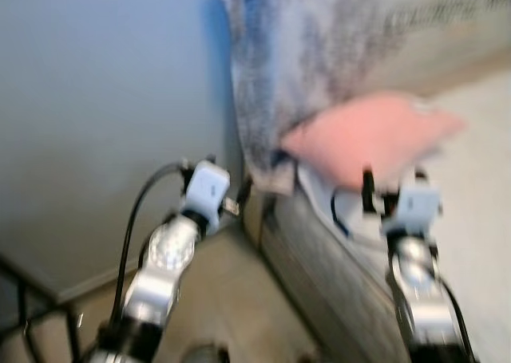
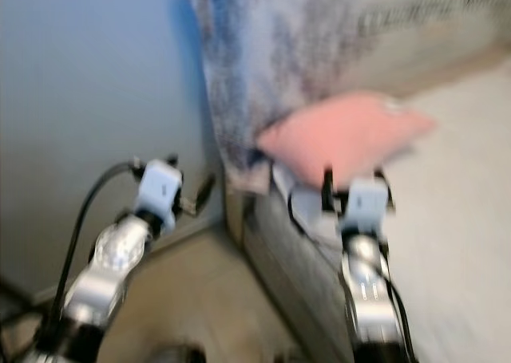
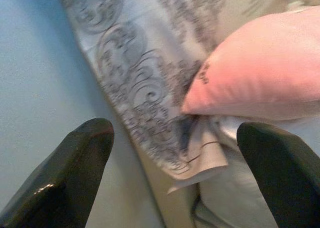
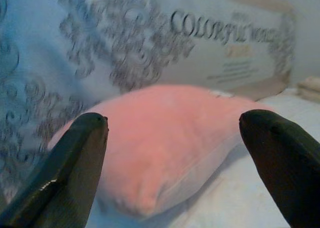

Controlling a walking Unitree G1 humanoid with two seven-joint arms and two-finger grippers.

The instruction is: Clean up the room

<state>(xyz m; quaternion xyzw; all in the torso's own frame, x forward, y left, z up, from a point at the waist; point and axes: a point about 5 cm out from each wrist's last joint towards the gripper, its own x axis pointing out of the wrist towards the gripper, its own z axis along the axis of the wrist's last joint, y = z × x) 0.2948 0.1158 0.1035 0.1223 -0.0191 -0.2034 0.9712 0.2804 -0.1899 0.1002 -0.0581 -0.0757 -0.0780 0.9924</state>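
A pink pillow (image 1: 371, 136) lies on the corner of a bed (image 1: 479, 219), leaning against a large grey cloth cover with swirl patterns and printed lettering (image 1: 303, 52). My right gripper (image 1: 393, 179) hovers just in front of the pink pillow (image 4: 160, 138), open, with the pillow showing between its fingers and nothing held. My left gripper (image 1: 235, 195) is raised beside the bed's corner, near the lower edge of the patterned cover (image 3: 145, 102). It is open and empty, and the pink pillow's corner (image 3: 260, 67) lies just beyond it. The head views are blurred.
A pale blue wall (image 1: 104, 100) stands close on the left. A narrow strip of tan floor (image 1: 231, 307) runs between the wall and the grey bed side (image 1: 319, 275). A dark frame (image 1: 24, 299) shows at the lower left.
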